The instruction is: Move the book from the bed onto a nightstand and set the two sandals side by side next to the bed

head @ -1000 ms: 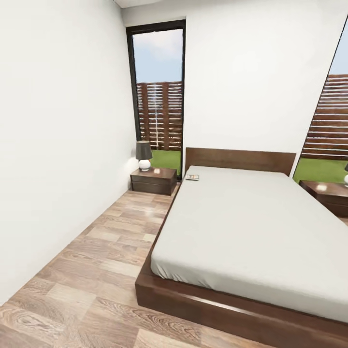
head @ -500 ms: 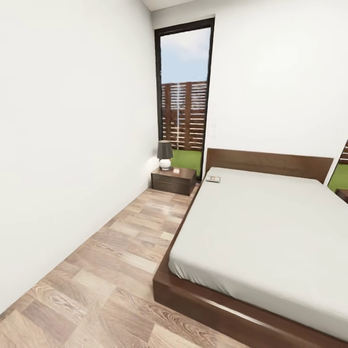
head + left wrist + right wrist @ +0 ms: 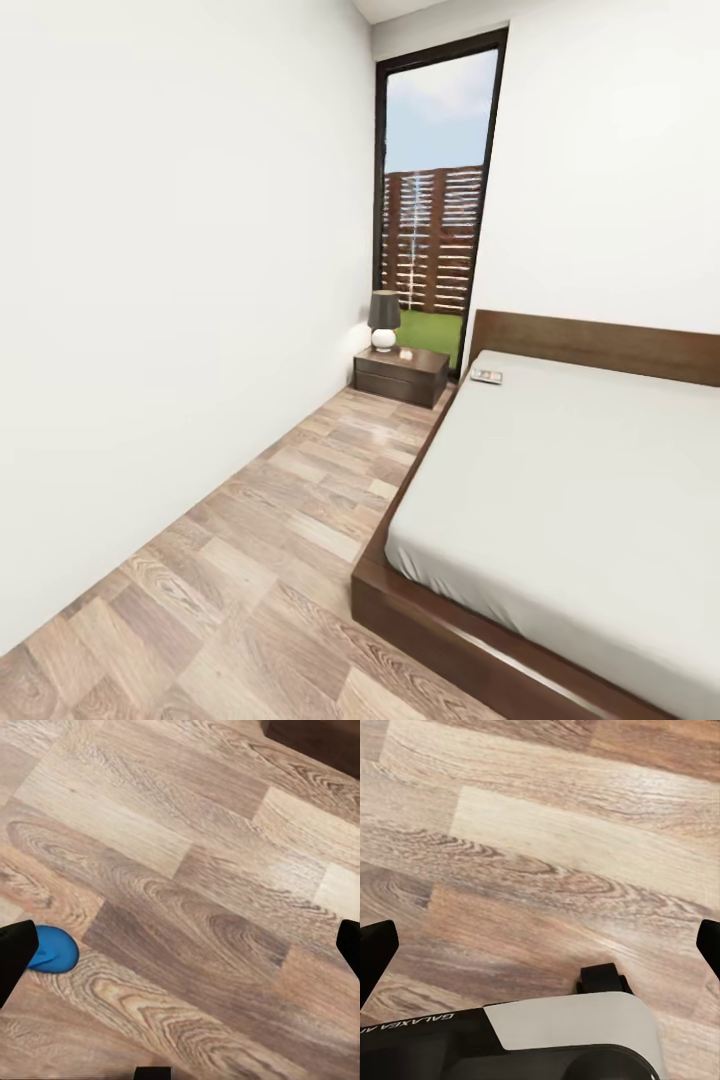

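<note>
Lying on the bed [image 3: 560,480] near its headboard [image 3: 600,345]: the book [image 3: 487,377]. Standing left of the bed, against the far wall: the nightstand [image 3: 402,374], bearing a lamp [image 3: 383,319]. Stretching between bed and left wall: floor [image 3: 250,560]. Resting on the floor: a sandal [image 3: 54,950].

The floor [image 3: 250,560] is grained wood plank with a soft sheen, the bed [image 3: 580,480] has a matt cloth mattress on a dark wooden frame, and the nightstand [image 3: 402,374] is glossy dark wood.
</note>
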{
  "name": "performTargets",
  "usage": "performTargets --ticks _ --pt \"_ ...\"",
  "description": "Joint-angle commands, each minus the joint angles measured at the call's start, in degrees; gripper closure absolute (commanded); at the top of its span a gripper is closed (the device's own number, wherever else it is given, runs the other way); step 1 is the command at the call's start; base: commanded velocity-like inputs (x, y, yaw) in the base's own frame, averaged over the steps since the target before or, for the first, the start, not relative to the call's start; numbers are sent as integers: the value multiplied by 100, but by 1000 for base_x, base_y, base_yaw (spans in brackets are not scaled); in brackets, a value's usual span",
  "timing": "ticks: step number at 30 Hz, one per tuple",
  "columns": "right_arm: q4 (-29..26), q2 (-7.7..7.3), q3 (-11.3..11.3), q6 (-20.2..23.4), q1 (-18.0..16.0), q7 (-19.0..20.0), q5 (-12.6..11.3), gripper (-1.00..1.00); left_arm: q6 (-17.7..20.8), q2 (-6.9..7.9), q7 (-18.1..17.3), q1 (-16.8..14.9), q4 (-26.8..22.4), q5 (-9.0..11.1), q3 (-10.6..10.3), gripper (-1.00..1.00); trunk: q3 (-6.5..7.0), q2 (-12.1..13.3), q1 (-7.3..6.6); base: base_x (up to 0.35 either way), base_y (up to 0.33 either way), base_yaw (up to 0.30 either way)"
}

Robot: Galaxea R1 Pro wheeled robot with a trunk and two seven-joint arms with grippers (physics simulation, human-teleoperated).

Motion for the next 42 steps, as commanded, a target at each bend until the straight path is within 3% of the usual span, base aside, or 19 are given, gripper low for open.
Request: performTargets --ticks 1,42 --pt "3 1 -25 -14 -1 48 -60 -100 -13 -1 -1 -4 1 5 1 -100 -5 -3 0 0 0 293" --pt "-4 1 -25 -22 -1 47 -60 -100 -13 -1 -1 -3 1 5 -2 -100 -5 -3 0 0 0 291"
